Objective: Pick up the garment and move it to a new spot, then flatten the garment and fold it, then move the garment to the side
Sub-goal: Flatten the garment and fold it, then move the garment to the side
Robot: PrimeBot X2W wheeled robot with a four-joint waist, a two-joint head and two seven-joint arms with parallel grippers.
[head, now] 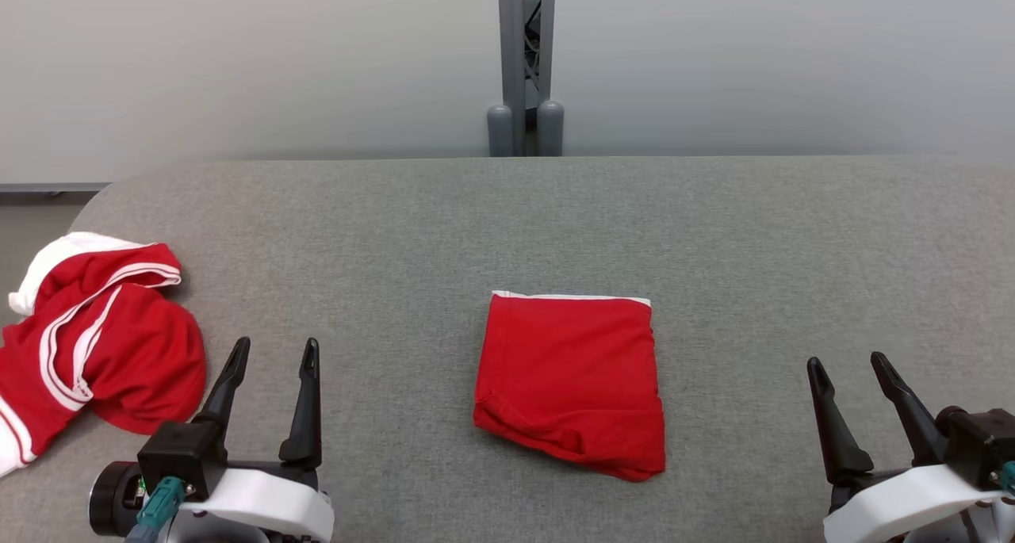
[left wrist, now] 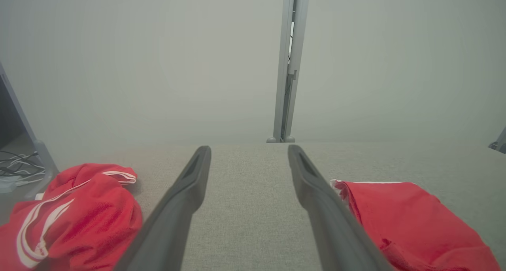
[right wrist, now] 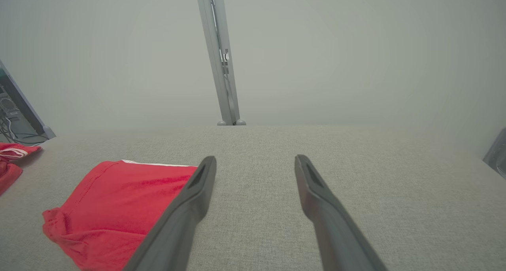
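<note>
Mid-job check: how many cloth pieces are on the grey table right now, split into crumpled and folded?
Crumpled: 1, the garment, red with white striped trim, at the left edge of the table.
Folded: 1, the folded bundle, red with a white edge, in the middle.
Total: 2 cloth pieces, both red.

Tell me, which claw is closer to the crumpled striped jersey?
Left. The left gripper sits just beside the jersey, not touching; the right gripper is far across, beyond the folded red bundle.
</note>
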